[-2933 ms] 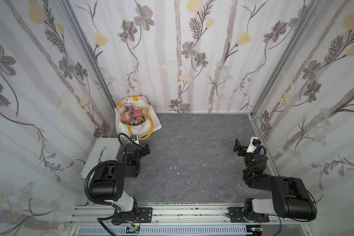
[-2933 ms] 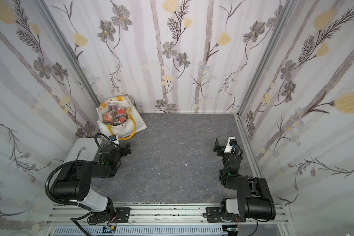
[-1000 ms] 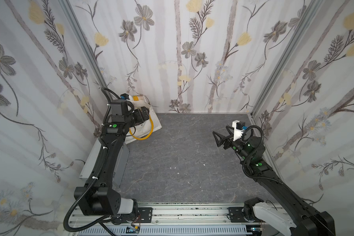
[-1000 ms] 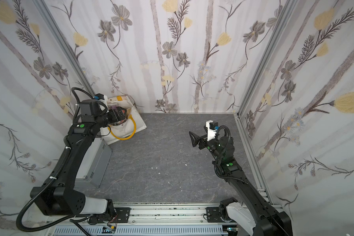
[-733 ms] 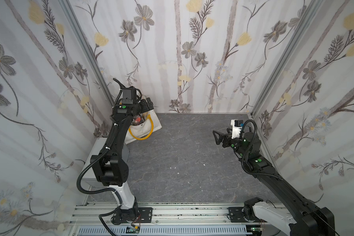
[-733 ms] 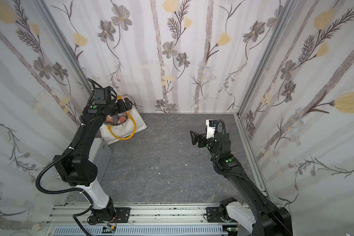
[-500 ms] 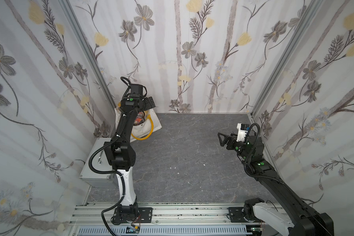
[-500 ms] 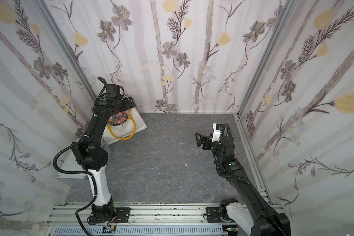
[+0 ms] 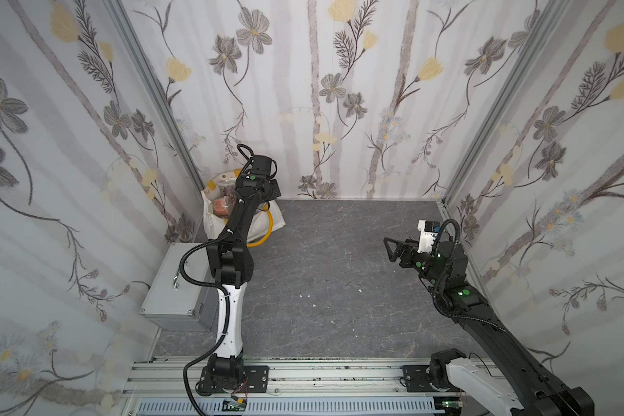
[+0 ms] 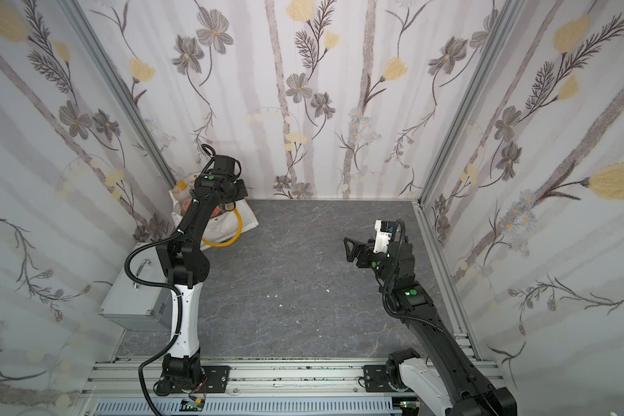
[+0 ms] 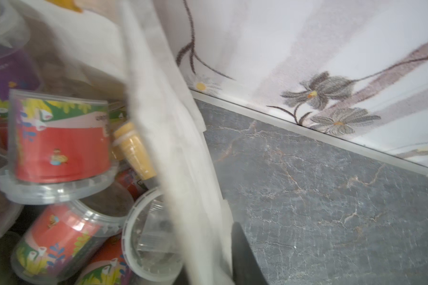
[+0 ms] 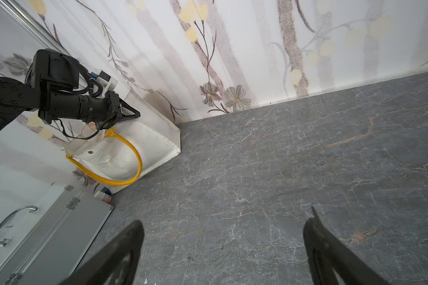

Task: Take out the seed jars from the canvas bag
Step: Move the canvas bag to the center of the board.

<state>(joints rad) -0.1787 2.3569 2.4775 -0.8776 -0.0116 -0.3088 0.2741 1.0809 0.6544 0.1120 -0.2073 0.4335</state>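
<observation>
The cream canvas bag [image 9: 275, 220] [image 10: 247, 218] [image 12: 156, 138] stands in the far left corner, its mouth open upward. Several seed jars [image 9: 219, 206] lie inside it. In the left wrist view they are clear tubs with red labels [image 11: 62, 145] [image 11: 57, 241] and one clear lid [image 11: 148, 237]. My left gripper [image 9: 273, 190] [image 10: 239, 192] [image 12: 134, 114] [image 11: 213, 259] is at the bag's right rim, shut on the canvas wall [image 11: 173, 148]. My right gripper [image 9: 389, 248] [image 10: 348, 248] [image 12: 225, 217] hovers open over the bare floor at the right, holding nothing.
A grey metal box [image 9: 173, 288] [image 12: 35, 234] with a handle lies on the left, in front of the bag. A yellow bag handle [image 12: 124, 181] droops down the bag's front. A small white-capped bottle [image 12: 103, 196] sits between bag and box. A wooden-handled tool [image 11: 134, 150] lies among the jars.
My left arm swung over the bag to its right rim and the gripper went from open to shut on the canvas. My right arm rose a little and moved in toward the middle of the floor.
</observation>
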